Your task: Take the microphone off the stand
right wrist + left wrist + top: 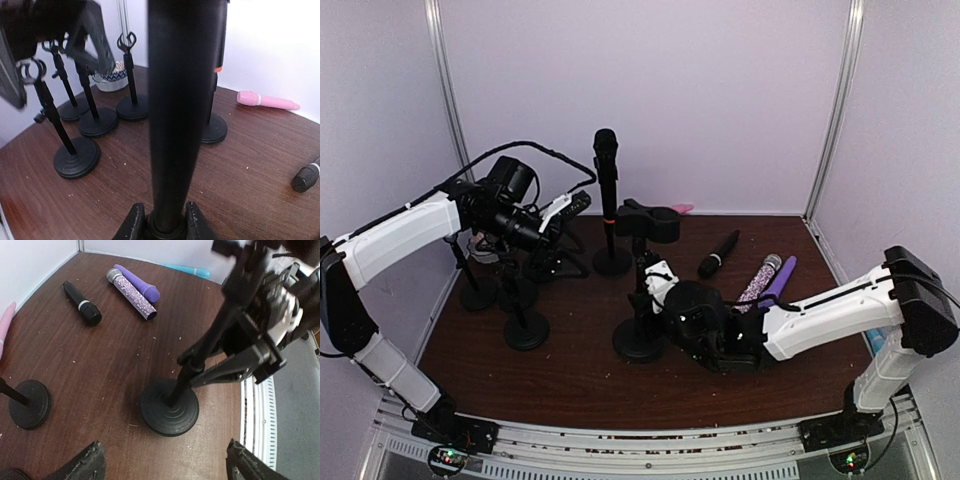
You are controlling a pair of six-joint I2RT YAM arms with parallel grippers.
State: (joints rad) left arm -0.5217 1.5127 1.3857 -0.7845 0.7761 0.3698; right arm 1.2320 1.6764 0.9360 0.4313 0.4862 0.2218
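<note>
Your black handheld microphone stands upright at the back centre of the dark wooden table. It sits on top of a slim black stand with an orange collar, and neither gripper touches it.

Your left gripper hangs just to the left of that stand's pole. Its fingers are spread wide with nothing between them.

In front of the microphone, nearer the arms, is a clip-topped black stand. Your right gripper is clamped on its pole about halfway up, with the fingers pressed against either side of the tube.

A cluster of bare black round-based stands sits at the left, under your left arm.

To the right, loose on the table, lie a short black microphone, a glittery silver-headed microphone and a plain purple microphone beside it. A pink microphone rests against the back wall.
</note>
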